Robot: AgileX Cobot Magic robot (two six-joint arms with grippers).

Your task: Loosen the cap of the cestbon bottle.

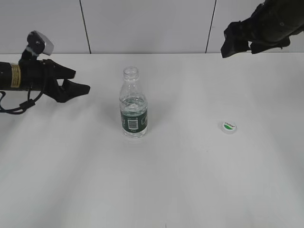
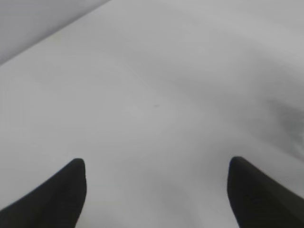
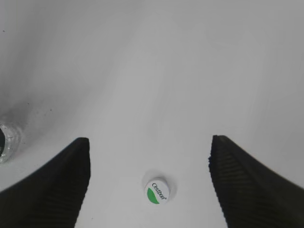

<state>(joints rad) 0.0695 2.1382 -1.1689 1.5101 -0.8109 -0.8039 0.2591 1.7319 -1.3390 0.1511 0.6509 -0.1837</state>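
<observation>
A white table [image 1: 71, 180] is seen from the front at a downward slant, with a pale panelled wall [image 1: 142, 23] behind it. Near the centre of the table the cestbon bottle [image 1: 133, 107] stands upright: small, clear, ribbed at the shoulder, with a dark green label band and a white barcode patch. Its threaded neck is bare and open at the top. The cap [image 1: 229, 127] is off the bottle and lies flat on the table, well apart from it, at about four o'clock from the bottle. It is small, round and white, with a green half on its top.

The left gripper [image 1: 80, 81] is held out sideways above the table at about nine o'clock from the bottle, well apart from it, pointing toward it. Its dark fingers are spread and nothing is held between them. In the left wrist view only bare table is seen between the two finger tips.

The right gripper [image 1: 236, 42] hangs high above the table at about two o'clock from the bottle, in front of the wall. Its fingers are spread wide and empty. In the right wrist view the cap [image 3: 156, 191] is seen on the table between the two fingers, untouched by either, with lettering beside its green half. The bottle's base [image 3: 4, 140] shows at the nine o'clock edge of that view.
</observation>
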